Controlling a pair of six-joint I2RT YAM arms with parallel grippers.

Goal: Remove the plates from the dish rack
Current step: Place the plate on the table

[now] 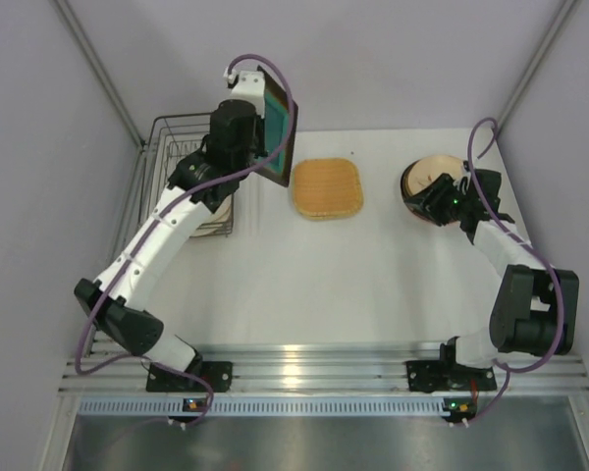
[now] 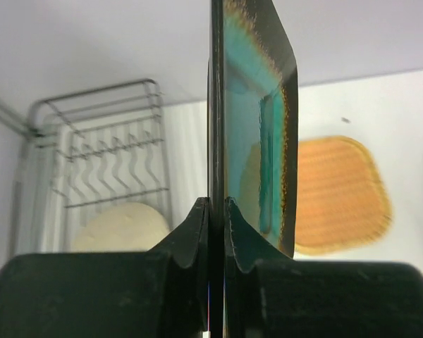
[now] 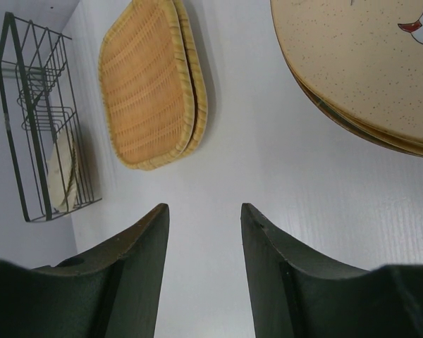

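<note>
My left gripper (image 1: 267,147) (image 2: 217,205) is shut on the edge of a square dark-rimmed teal plate (image 1: 278,123) (image 2: 257,120). It holds the plate upright in the air just right of the dish rack (image 1: 177,162) (image 2: 106,151). One pale round plate (image 1: 219,211) (image 2: 118,227) still leans in the rack's near end. A woven rounded-square plate (image 1: 326,187) (image 3: 146,79) lies flat mid-table, seemingly on a second one. At the right, a stack of cream patterned plates (image 1: 422,175) (image 3: 359,60) lies on the table. My right gripper (image 1: 435,198) (image 3: 204,208) hovers open and empty beside that stack.
The rack (image 3: 39,120) stands against the left wall. Grey walls close in the table on the left, back and right. An aluminium rail (image 1: 304,363) runs along the near edge between the arm bases.
</note>
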